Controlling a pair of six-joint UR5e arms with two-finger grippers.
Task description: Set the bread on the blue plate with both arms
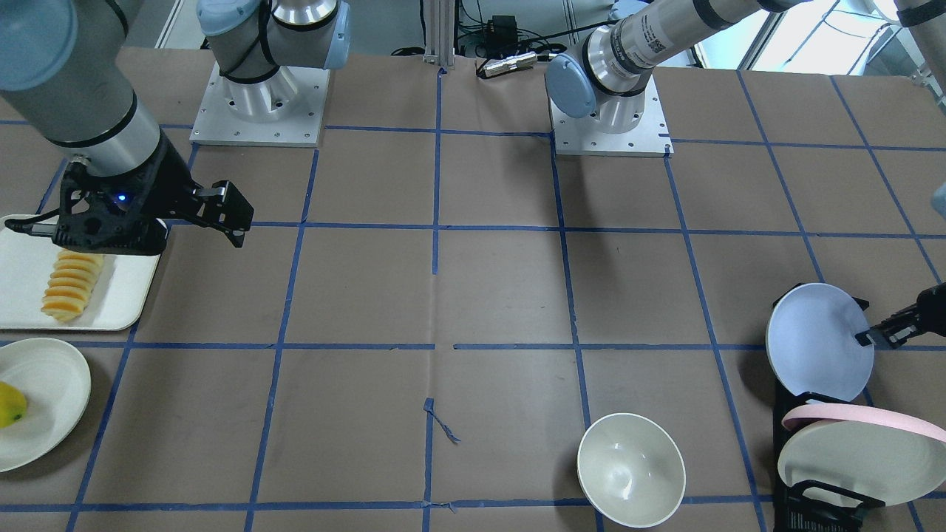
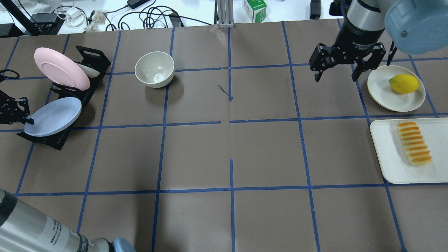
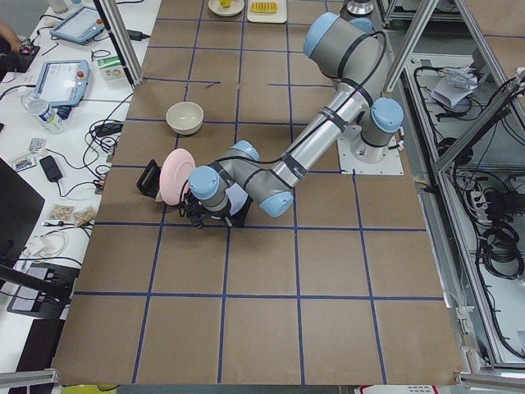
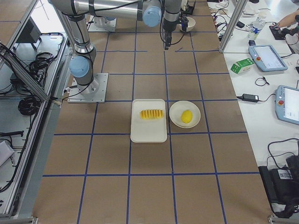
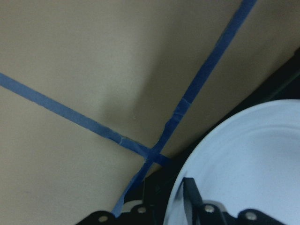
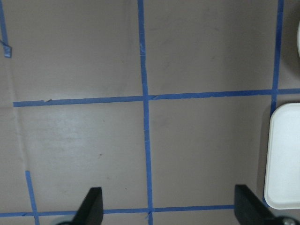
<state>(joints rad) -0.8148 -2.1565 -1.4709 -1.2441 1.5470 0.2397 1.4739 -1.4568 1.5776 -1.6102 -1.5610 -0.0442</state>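
Though half cropped, the left pincer (image 2: pixel 28 120) apparently straddles the blue plate (image 2: pixel 52 117).

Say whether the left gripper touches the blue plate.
Touching. Left wrist view: the left gripper straddles the blue plate's rim, one finger against its face.

Bread (image 2: pixel 414 143): a ridged yellow-orange loaf with tan edges, laid flat on the white tray (image 2: pixel 385 154), untouched and well apart from the blue plate (image 2: pixel 52 116). The plate is matte pale blue, round and shallow, and is stood tilted on edge in the black rack (image 2: pixel 45 140) at the end nearer the robot. The left gripper (image 2: pixel 26 120) is set at its rim with one finger against the inner face, grip not confirmable; the right gripper (image 2: pixel 336 78) is held spread above the table near the tray, nothing gripped.
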